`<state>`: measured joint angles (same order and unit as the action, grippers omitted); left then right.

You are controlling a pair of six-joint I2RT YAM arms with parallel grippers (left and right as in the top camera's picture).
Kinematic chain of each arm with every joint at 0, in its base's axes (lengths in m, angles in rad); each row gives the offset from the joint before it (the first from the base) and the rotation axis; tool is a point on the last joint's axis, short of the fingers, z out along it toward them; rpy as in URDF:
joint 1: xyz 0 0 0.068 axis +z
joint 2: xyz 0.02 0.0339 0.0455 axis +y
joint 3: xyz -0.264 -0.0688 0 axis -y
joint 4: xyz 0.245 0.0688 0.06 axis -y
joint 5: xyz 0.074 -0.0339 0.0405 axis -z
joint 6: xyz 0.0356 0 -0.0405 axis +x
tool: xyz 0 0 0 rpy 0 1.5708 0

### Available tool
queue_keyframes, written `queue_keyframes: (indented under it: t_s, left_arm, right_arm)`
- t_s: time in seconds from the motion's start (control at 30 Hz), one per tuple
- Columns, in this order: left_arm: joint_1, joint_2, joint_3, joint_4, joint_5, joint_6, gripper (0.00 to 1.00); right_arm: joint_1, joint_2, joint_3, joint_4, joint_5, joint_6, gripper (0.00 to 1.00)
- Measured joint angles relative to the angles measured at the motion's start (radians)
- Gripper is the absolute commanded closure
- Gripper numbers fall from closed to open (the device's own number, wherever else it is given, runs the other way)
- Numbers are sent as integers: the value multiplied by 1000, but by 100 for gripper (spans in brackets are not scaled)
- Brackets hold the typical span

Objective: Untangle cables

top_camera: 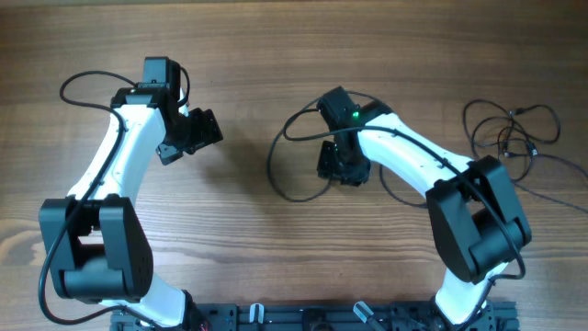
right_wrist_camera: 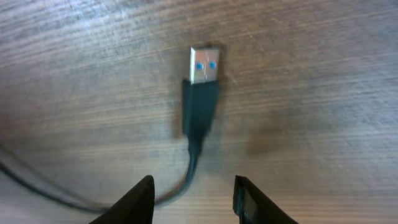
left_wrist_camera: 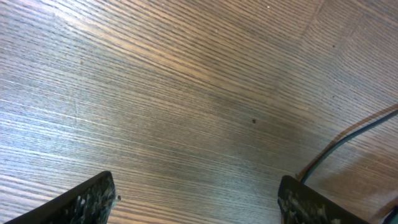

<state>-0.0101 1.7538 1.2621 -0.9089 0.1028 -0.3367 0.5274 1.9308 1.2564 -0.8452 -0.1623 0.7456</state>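
One black cable (top_camera: 278,184) lies in a wide loop on the wooden table, left of and under my right gripper (top_camera: 342,167). In the right wrist view its USB plug (right_wrist_camera: 202,93) lies flat on the wood with the metal end pointing away. Its cord (right_wrist_camera: 189,168) runs back between the open fingers of the right gripper (right_wrist_camera: 194,200) and curves off to the left; the fingers do not touch it. More cables (top_camera: 508,131) lie in loose loops at the far right. My left gripper (top_camera: 204,131) (left_wrist_camera: 198,202) is wide open and empty over bare wood.
In the left wrist view a thin dark cord (left_wrist_camera: 351,134) crosses the right edge beside the right finger. The thicker black cable of the left arm (top_camera: 83,85) loops out at the upper left. The arm bases stand at the table's front edge.
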Motion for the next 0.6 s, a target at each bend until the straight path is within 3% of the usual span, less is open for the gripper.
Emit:
queue_keyframes:
  t_s: [0.13, 0.2, 0.3, 0.47, 0.6]
  left_arm:
    - [-1, 0, 0, 0, 12, 0, 15]
    - [-1, 0, 0, 0, 22, -2, 15]
    - [-1, 0, 0, 0, 26, -3, 15]
    - [-1, 0, 0, -1, 26, -3, 15]
    - [-1, 0, 0, -6, 26, -3, 15]
  right_arm:
    - [15, 1, -52, 71, 29, 31, 62]
    - [15, 0, -61, 85, 33, 48, 80]
    - [16, 0, -68, 93, 39, 61, 96]
    - [15, -1, -65, 75, 39, 10, 96]
    - [-76, -7, 24, -105, 40, -136, 96]
